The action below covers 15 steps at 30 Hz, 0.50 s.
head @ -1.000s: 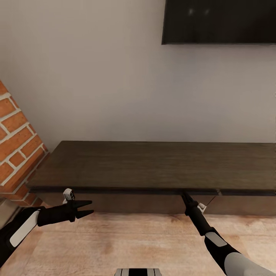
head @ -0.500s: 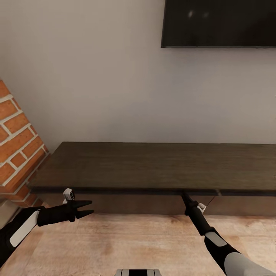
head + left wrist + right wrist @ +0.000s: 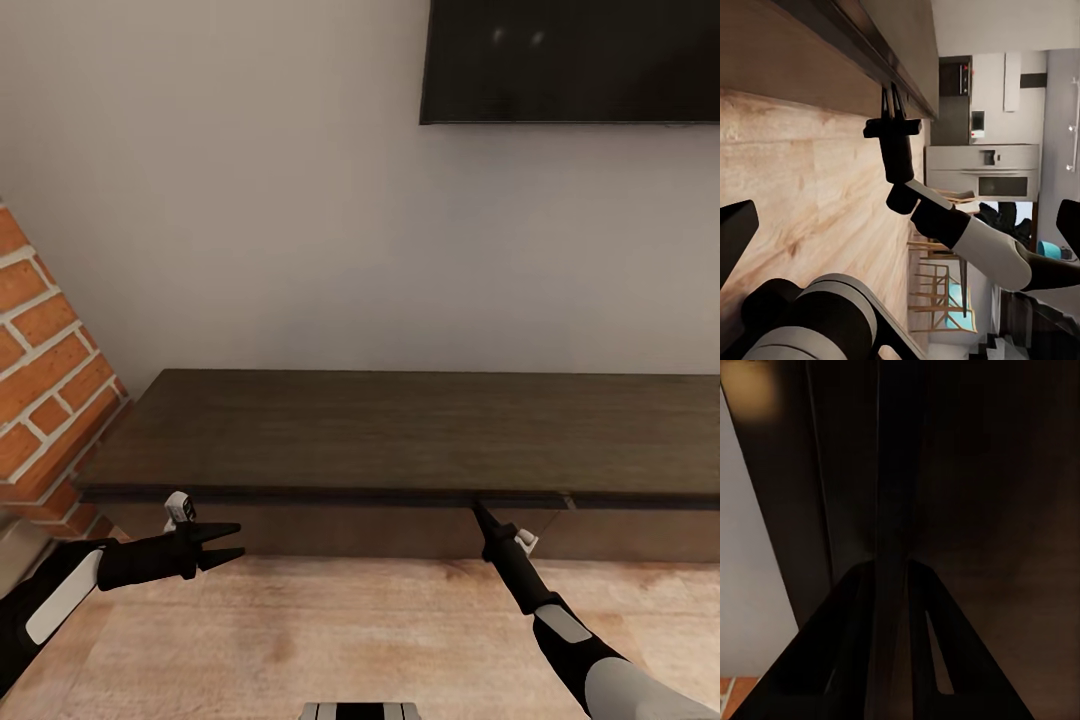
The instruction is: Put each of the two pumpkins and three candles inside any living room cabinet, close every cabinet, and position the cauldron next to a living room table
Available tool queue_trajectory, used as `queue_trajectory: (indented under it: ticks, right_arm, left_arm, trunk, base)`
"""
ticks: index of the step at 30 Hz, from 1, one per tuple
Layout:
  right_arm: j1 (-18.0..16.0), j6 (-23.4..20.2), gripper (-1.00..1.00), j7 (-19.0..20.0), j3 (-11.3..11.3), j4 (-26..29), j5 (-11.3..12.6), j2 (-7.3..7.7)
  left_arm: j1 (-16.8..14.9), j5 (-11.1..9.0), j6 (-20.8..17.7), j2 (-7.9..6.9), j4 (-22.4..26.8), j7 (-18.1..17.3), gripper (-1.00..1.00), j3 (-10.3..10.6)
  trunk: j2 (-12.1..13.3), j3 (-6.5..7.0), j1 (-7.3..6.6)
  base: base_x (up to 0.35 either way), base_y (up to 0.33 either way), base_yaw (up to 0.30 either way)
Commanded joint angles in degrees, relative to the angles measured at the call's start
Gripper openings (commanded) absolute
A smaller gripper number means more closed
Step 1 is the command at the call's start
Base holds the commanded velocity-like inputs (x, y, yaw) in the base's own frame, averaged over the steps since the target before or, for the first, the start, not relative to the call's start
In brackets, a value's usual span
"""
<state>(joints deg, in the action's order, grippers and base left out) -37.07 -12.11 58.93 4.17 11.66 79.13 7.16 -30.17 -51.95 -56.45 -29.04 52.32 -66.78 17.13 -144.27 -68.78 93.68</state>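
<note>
The head camera looked forward and down from above both arms at the cabinet (image 3: 400, 440) against the wall (image 3: 250, 220), with a dark screen (image 3: 570, 60) at its upper right and brick (image 3: 45, 380) at its left. The left wrist camera sat low over the wood floor (image 3: 802, 187), facing sideways along the cabinet front toward the right tool (image 3: 894, 97) and a kitchen beyond. The right wrist camera was pressed close to the cabinet's dark edge (image 3: 945, 472), its fingers (image 3: 840, 660) almost against it. All three views shared the cabinet's front edge.
</note>
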Motion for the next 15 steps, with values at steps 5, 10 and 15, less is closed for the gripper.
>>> queue_trajectory:
  ticks: [5,10,15]
  right_arm:
    - [0.01,-0.29,-1.0,-0.05,0.49,-0.14,0.5,0.05]
    - [0.01,-0.29,-1.0,-0.05,0.49,-0.14,0.5,0.05]
    - [0.0,-0.29,-1.0,-0.05,0.49,-0.14,0.49,0.05]
  left_arm:
    - [-0.06,-0.26,-0.33,-0.06,-0.03,-0.1,1.0,0.19]
    - [-0.06,-0.26,-0.33,-0.06,-0.03,-0.1,1.0,0.19]
    - [-0.06,-0.26,-0.33,-0.06,-0.03,-0.1,1.0,0.19]
  trunk:
    - [-0.01,-0.05,0.0]
    - [-0.01,-0.05,0.0]
    - [-0.01,-0.05,0.0]
  base:
    - [0.026,0.0,0.0]
    - [0.002,0.0,0.0]
    - [0.0,0.0,0.0]
